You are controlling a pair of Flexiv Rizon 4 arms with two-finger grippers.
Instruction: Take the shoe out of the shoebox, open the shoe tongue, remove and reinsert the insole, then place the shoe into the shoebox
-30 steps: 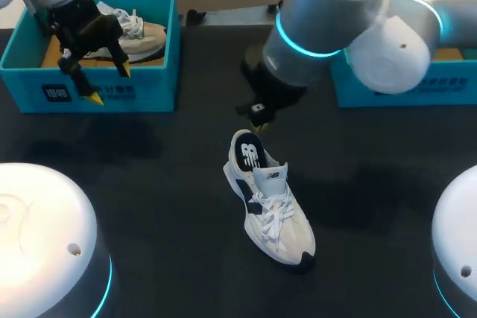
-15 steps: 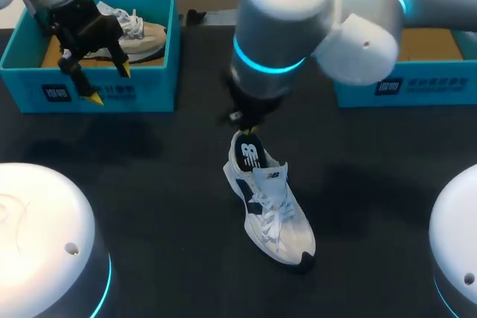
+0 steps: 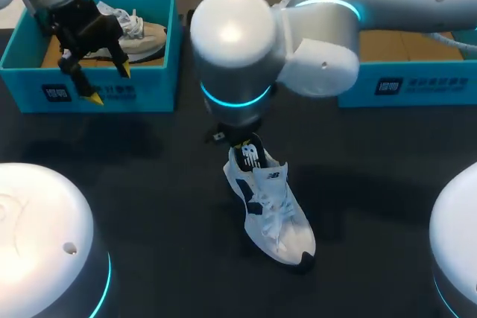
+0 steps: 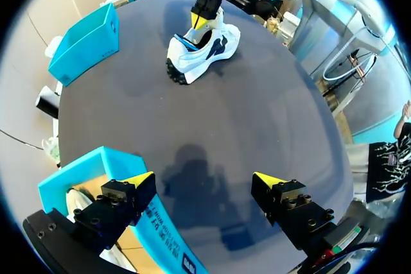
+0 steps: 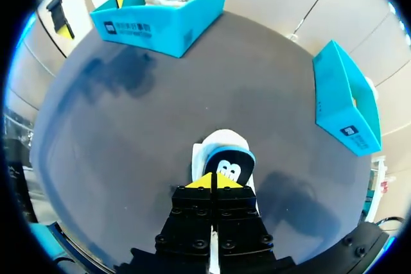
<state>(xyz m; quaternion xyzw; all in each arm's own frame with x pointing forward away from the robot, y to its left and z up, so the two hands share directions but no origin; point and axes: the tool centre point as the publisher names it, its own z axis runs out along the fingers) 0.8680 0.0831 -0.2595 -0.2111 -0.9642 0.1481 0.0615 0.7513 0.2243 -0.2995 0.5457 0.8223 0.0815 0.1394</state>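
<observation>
Your shoe [image 3: 270,202] lies mid-frame, probably light and soft-sided; take it by the stiffer heel collar. Your right gripper [image 5: 212,181] hangs clenched, empty, at that heel. Your left gripper [image 3: 109,84] gapes over the upper-left shoebox [image 3: 89,96].

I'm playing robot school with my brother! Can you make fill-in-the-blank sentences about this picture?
1. The shoe on the table is mostly ___.
2. The left gripper has its fingers ___.
3. The right gripper hangs over the shoe's ___ end.
4. The shoebox by the left gripper holds another ___.
Missing words: white; open; heel; shoe.
</observation>
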